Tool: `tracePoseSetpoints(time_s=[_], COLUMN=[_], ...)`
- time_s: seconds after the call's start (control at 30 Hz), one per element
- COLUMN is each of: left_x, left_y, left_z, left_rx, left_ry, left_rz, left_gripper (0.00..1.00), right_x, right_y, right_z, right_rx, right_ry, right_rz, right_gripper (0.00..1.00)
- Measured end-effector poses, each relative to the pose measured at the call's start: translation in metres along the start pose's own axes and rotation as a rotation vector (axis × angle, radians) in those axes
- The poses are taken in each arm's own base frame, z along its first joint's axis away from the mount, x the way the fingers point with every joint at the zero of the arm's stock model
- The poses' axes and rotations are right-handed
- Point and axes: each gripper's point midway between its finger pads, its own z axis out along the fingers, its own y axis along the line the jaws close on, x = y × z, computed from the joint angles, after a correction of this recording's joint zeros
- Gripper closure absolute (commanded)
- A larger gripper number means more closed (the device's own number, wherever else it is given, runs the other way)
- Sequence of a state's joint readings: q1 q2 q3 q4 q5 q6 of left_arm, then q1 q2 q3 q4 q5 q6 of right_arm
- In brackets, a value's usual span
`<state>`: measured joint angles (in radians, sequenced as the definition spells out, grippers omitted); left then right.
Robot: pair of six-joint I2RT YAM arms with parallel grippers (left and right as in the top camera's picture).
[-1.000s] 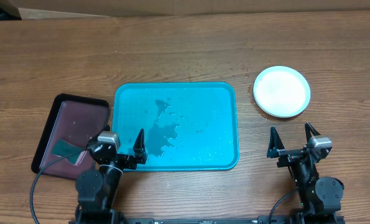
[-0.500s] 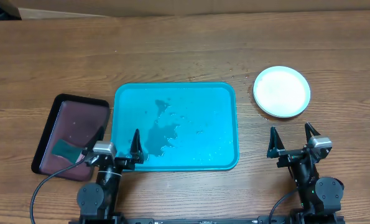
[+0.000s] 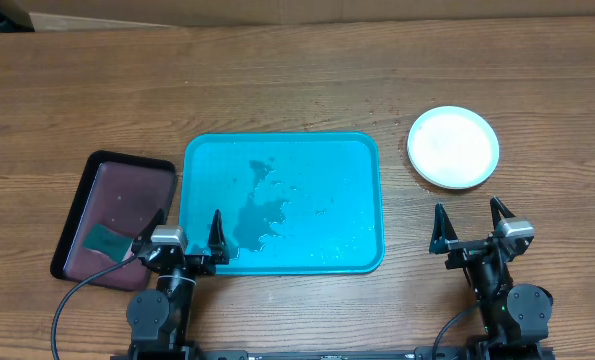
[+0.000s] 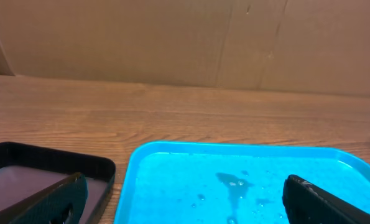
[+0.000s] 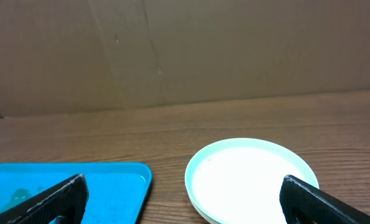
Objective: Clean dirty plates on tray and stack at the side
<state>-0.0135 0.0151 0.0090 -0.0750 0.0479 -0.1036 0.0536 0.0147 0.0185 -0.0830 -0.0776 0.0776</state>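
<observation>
The turquoise tray (image 3: pixel 282 203) lies mid-table with water drops and a wet smear on it, and no plate on it. It also shows in the left wrist view (image 4: pixel 247 186) and the right wrist view (image 5: pixel 66 180). The plates (image 3: pixel 453 147) stand stacked on the wood right of the tray; the top one is white with a pale teal rim (image 5: pixel 250 180). The ones beneath are mostly hidden. My left gripper (image 3: pixel 188 233) is open and empty at the tray's front left corner. My right gripper (image 3: pixel 469 225) is open and empty just in front of the stack.
A dark maroon, black-rimmed tray (image 3: pixel 112 215) lies left of the turquoise tray and holds a small teal sponge (image 3: pixel 104 239). It shows in the left wrist view (image 4: pixel 48 171). A brown cardboard wall (image 5: pixel 203 50) stands behind the table.
The left gripper has drawn back from the tray's front left edge toward the table front and a little left. The right arm, plates and trays have not moved.
</observation>
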Motion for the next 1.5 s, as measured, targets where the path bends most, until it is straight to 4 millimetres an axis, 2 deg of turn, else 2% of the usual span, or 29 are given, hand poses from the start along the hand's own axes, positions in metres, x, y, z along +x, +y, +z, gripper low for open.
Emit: tracePoseSetpoints(time_s=[0.27, 0.47, 0.57, 0.63, 0.77, 1.5], left_x=[-0.003, -0.024, -0.027, -0.024, 0.0, 0.0], left_y=[0.0, -0.002, 0.001, 0.003, 0.007, 0.007], left_z=[0.0, -0.001, -0.001, -0.001, 0.0, 0.0], left_rx=[0.001, 0.006, -0.01, -0.022, -0.042, -0.042], left_ry=[-0.011, -0.1, -0.111, -0.097, -0.002, -0.003], left_rz=[0.003, 0.007, 0.007, 0.006, 0.01, 0.01], left_gripper=[0.0, 0.0, 0.0, 0.0, 0.0, 0.0], right_x=[0.0, 0.0, 0.0, 0.0, 0.0, 0.0], right_y=[0.0, 0.0, 0.0, 0.0, 0.0, 0.0], right_z=[0.0, 0.0, 0.0, 0.0, 0.0, 0.0], right_rx=[0.0, 0.0, 0.0, 0.0, 0.0, 0.0], right_ry=[0.0, 0.0, 0.0, 0.0, 0.001, 0.0], right_rz=[0.0, 0.0, 0.0, 0.0, 0.0, 0.0], right_gripper=[0.0, 0.0, 0.0, 0.0, 0.0, 0.0])
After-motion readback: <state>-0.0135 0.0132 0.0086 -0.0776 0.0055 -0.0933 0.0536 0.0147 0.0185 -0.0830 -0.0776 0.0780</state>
